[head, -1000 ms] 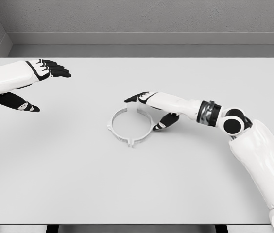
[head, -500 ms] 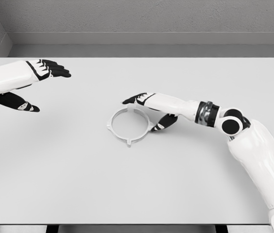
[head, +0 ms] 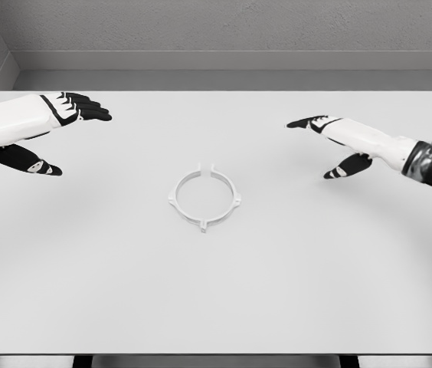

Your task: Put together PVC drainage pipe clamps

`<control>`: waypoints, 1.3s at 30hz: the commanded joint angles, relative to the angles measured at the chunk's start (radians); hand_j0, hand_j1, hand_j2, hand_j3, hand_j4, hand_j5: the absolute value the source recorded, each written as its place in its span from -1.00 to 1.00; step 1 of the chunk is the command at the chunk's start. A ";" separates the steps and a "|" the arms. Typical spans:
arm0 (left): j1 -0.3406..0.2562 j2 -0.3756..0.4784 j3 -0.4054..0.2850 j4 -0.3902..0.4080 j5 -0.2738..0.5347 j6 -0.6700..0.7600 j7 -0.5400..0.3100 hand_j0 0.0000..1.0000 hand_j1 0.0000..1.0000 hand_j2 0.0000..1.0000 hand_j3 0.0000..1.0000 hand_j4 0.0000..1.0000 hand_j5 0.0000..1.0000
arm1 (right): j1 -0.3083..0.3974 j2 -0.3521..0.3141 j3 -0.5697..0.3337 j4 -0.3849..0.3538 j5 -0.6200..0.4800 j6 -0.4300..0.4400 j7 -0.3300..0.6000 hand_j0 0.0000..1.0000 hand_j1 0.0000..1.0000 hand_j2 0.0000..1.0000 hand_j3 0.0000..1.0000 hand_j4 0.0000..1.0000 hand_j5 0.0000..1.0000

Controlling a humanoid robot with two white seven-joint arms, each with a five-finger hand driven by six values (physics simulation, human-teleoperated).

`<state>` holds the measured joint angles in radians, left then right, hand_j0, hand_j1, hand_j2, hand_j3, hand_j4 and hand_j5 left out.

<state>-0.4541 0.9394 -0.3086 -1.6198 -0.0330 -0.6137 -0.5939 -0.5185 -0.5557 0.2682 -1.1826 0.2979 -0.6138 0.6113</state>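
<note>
Head view of the white worktop, which fills most of the frame beneath a grey back wall. Note the pipe clamp, a thin white ring with small lugs around its rim and a narrow gap at its upper edge; it lies flat just left of the frame's centre, touched by neither hand. Your left hand enters at the upper left of the frame and hovers above the worktop, well apart from the clamp; its black-tipped fingers are extended toward the right, the thumb is spread below them, and it holds nothing. Your right hand enters at the right edge in the upper half of the frame, likewise well apart from the clamp; its fingers point left, the thumb hangs apart beneath them, and the hand is empty.
</note>
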 commanded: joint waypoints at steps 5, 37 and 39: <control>-0.017 -0.007 -0.001 0.012 0.005 0.003 -0.017 1.00 1.00 1.00 1.00 1.00 1.00 | 0.075 -0.104 -0.208 -0.002 -0.040 0.003 0.000 1.00 1.00 1.00 1.00 1.00 1.00; -0.259 -0.461 -0.238 0.255 -0.351 0.003 -0.017 1.00 1.00 1.00 1.00 1.00 1.00 | 0.094 -0.190 -0.119 -0.042 -0.026 0.003 0.000 1.00 1.00 1.00 1.00 1.00 1.00; -0.256 -0.473 -0.236 0.281 -0.375 0.003 -0.017 1.00 1.00 1.00 1.00 1.00 1.00 | 0.095 -0.190 -0.119 -0.042 -0.026 0.003 0.000 1.00 1.00 1.00 1.00 1.00 1.00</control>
<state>-0.7102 0.4797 -0.5436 -1.3628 -0.4011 -0.6137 -0.6114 -0.4219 -0.7431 0.1476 -1.2243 0.2781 -0.6138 0.6113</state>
